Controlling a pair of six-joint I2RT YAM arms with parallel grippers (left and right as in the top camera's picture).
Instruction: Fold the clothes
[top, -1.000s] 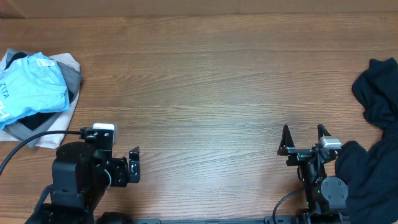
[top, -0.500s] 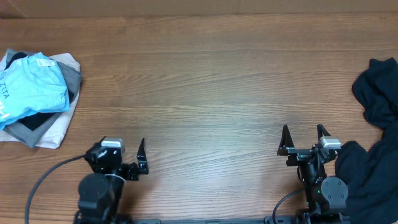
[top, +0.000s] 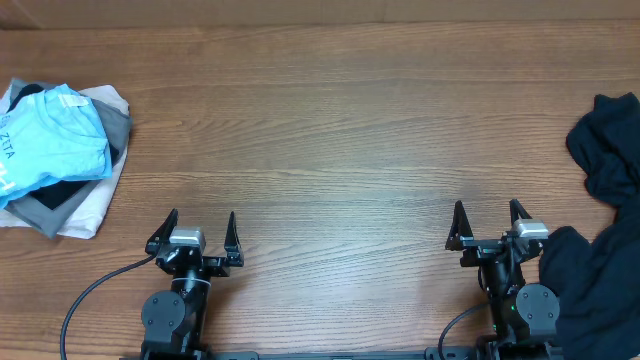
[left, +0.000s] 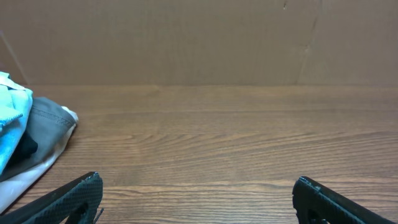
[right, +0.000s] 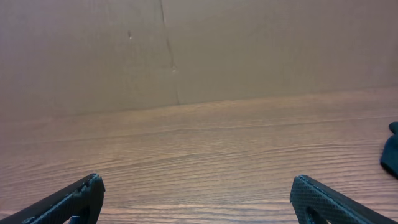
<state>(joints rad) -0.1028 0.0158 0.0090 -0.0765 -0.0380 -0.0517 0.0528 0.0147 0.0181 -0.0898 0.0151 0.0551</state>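
Turning back to face forward, the left claw (top: 197, 232) is open and empty, so the black clothes (top: 608, 150) just right of the open right claw (top: 485, 222) look next.

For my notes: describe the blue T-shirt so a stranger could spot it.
Look to the wooden table's left edge, where a small pile of clothes lies. The T-shirt is on top, the only sky-blue piece, over grey, black and white ones.

A robot test bench: wooden table (top: 330, 130) walled by cardboard (left: 186, 37).
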